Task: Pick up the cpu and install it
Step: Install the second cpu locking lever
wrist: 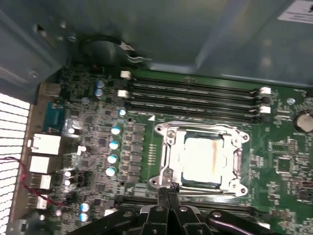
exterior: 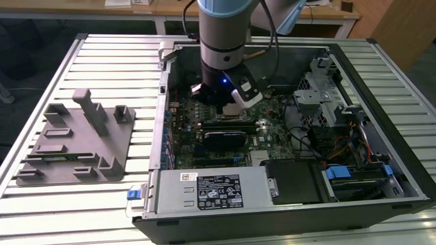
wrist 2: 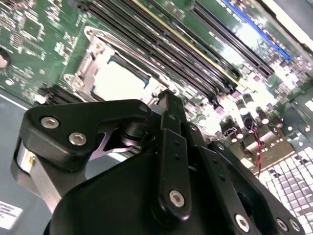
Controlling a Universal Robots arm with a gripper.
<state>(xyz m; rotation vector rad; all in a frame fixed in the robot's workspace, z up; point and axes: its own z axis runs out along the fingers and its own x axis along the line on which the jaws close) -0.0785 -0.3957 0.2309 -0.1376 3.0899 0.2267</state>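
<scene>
The cpu (wrist: 201,155) is a flat silvery square lying inside the silver-framed socket (wrist: 165,147) on the green motherboard; the second wrist view has it as a pale square (wrist 2: 116,80) within the frame. My gripper (wrist: 168,192) hovers just over the socket's edge, beside the cpu, its two black fingers pressed together with nothing between them. In the second wrist view the fingertips (wrist 2: 167,96) end near the socket's corner. In the exterior view the gripper (exterior: 232,108) hangs low inside the open computer case, above the board's middle.
Black memory slots (wrist: 195,95) run alongside the socket. The case walls (exterior: 170,66) surround the board, with a power supply (exterior: 211,191) at the front and drive bays (exterior: 327,97) on the exterior view's right. A grey fixture plate (exterior: 75,140) lies on the table.
</scene>
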